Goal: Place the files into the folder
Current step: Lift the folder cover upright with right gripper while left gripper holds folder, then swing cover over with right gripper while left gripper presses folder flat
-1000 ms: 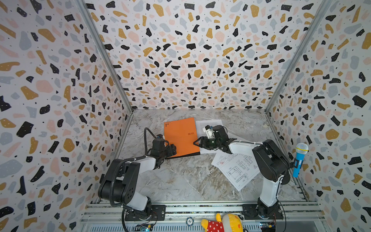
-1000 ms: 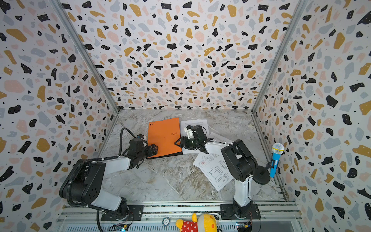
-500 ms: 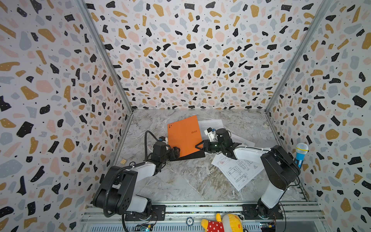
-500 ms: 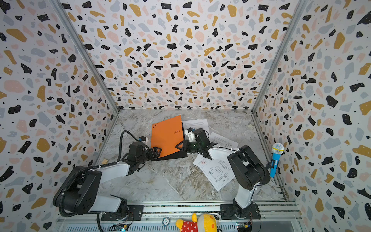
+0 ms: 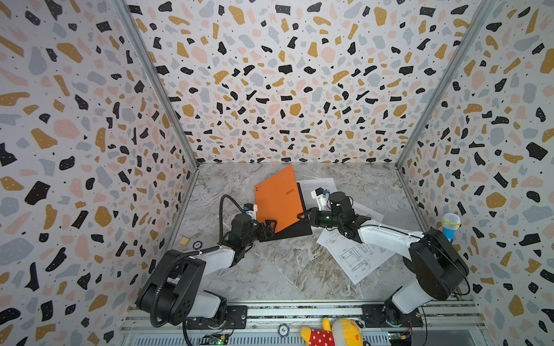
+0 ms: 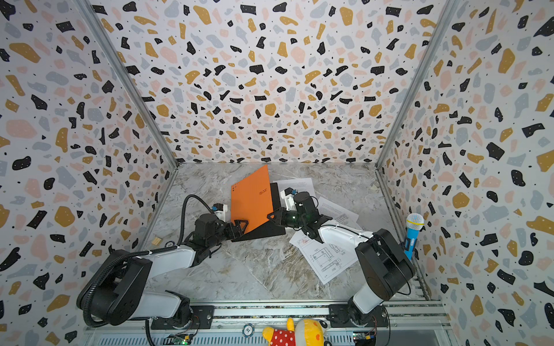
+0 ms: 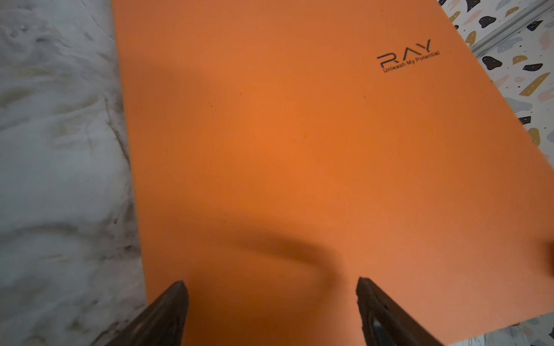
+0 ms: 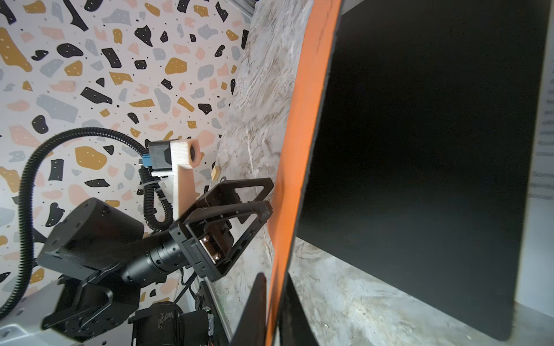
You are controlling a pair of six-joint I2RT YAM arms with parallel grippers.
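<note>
The folder (image 5: 277, 200) (image 6: 251, 200) stands half open: its orange cover is raised steeply and its black inner panel (image 5: 295, 232) lies flat on the marble floor. My right gripper (image 5: 300, 216) (image 8: 274, 277) is shut on the cover's lower right edge. My left gripper (image 5: 269, 224) (image 7: 271, 287) is open, its fingertips at the cover's orange face near the lower left corner. Three white files lie to the right: a drawing sheet (image 5: 353, 257) (image 6: 326, 257) and two text sheets (image 5: 317, 185) (image 5: 368, 212), partly under my right arm.
A blue toy microphone (image 5: 449, 226) leans at the right wall. A plush toy (image 5: 329, 332) sits by the front rail. A small wooden block (image 5: 184, 240) and a round token (image 5: 197, 245) lie near the left wall. Patterned walls close three sides.
The right gripper has shut on the cover's edge and lifted it from flat to steeply raised. The left gripper has shifted right and stays open against the cover.
</note>
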